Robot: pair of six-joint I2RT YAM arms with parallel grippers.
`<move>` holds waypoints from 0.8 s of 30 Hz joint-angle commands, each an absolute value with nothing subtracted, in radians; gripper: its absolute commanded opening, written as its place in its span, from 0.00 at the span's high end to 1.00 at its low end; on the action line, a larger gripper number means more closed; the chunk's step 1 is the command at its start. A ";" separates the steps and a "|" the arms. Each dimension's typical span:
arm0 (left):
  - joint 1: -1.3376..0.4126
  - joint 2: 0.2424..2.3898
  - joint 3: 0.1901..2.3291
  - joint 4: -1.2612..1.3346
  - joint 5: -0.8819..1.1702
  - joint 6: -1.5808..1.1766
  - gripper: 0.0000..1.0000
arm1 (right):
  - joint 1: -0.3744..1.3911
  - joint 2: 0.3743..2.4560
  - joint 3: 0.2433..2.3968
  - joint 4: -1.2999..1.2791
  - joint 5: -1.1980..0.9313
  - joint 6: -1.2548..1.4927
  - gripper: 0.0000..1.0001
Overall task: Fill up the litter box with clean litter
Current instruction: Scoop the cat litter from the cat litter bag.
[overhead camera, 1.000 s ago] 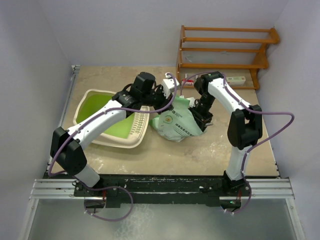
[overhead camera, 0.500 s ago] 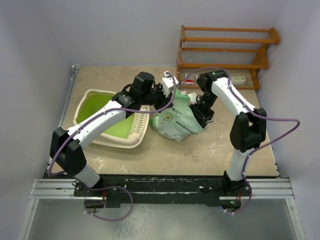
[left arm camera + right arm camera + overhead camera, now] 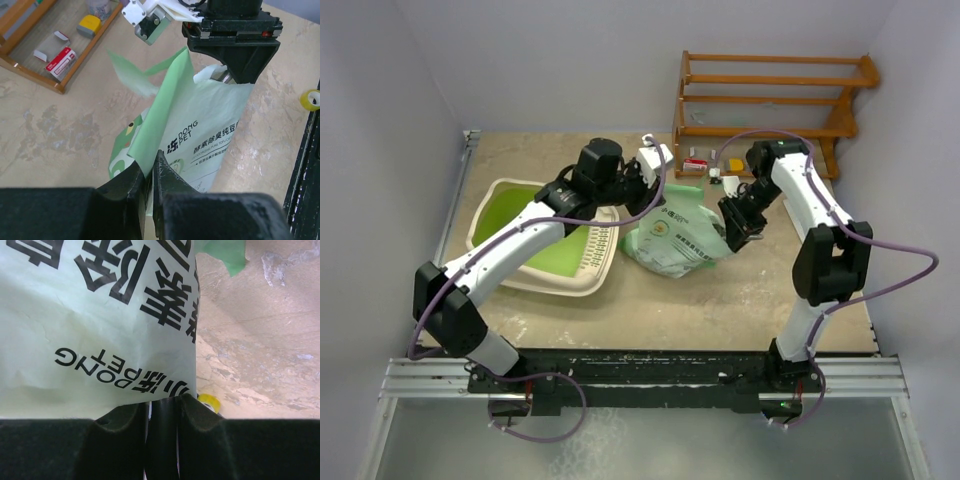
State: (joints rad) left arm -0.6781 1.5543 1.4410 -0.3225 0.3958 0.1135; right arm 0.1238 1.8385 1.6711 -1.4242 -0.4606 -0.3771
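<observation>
Only the overhead view shows me the litter box (image 3: 535,240), one on the desk (image 3: 740,300), with the one printed bag (image 3: 678,238) just beside its grille end. Only the wrist views show the grips: the left claw (image 3: 150,170) is pinched tight on the bag's folded edge, and the right claw (image 3: 164,402) is clamped narrowly on the handle of a scoop in the bag. That makes two claws. Since a second ago the right claw has drawn farther from the litter box.
</observation>
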 commanded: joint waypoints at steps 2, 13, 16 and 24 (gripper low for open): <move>-0.667 1.462 1.501 -0.261 0.372 0.092 0.93 | 0.071 1.785 1.668 -1.418 -0.369 -0.372 1.00; -0.667 1.435 1.490 -0.258 0.359 0.079 0.81 | 0.057 1.752 1.733 -1.418 -0.369 -0.372 1.00; -0.666 1.432 1.487 -0.256 0.357 0.077 0.80 | 0.053 1.745 1.739 -1.418 -0.369 -0.372 1.00; -0.667 1.434 1.468 -0.233 0.373 0.059 0.80 | 0.045 1.726 1.741 -1.418 -0.369 -0.372 1.00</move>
